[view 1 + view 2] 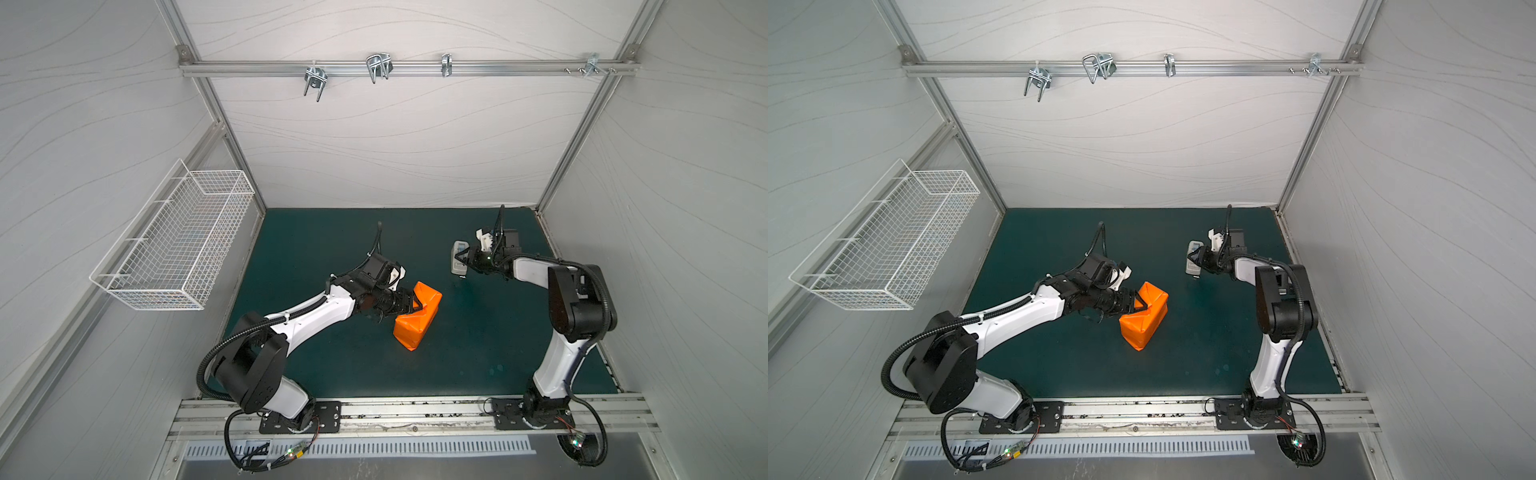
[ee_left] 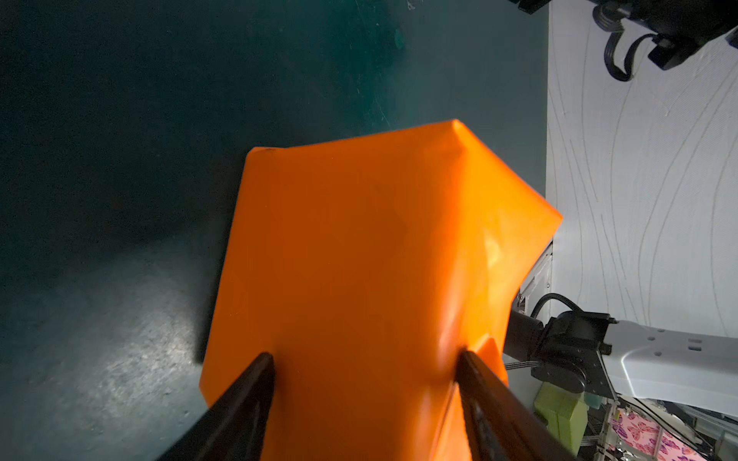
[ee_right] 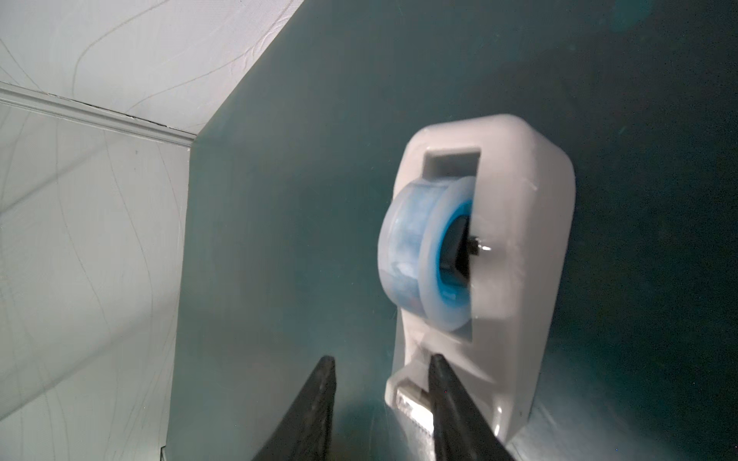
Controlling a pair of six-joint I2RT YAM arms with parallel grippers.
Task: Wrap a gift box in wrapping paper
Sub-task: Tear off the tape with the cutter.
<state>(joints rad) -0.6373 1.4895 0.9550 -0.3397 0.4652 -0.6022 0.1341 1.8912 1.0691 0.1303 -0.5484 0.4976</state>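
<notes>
The wrapping paper [image 2: 359,259] is being seen as a folded orange parcel with the shape of a box. It is being gripped near one end by the left gripper [image 2: 365,357]. The two black fingers [image 2: 255,383] are being pressed against opposite sides of the parcel, so the jaws are standing wide with the paper between them. The gift box is being hidden completely by the paper. In both top views the parcel [image 1: 417,318] [image 1: 1144,316] is being kept near the middle of the dark green mat [image 1: 332,249], at the tips of the left gripper [image 1: 415,305] [image 1: 1140,305].

Well apart from it, the right gripper [image 3: 382,359] [image 1: 463,264] [image 1: 1196,262] is being held at the white tape dispenser [image 3: 519,239] [image 1: 456,272] [image 1: 1191,270]. Its jaws are standing partly open, with bare mat showing between them. One finger is being placed at the metal cutter end. Whether clear tape is being pinched cannot be told. A blue-cored tape roll [image 3: 415,247] is being carried in the dispenser. Writing on the blurred dispenser cannot be read.
</notes>
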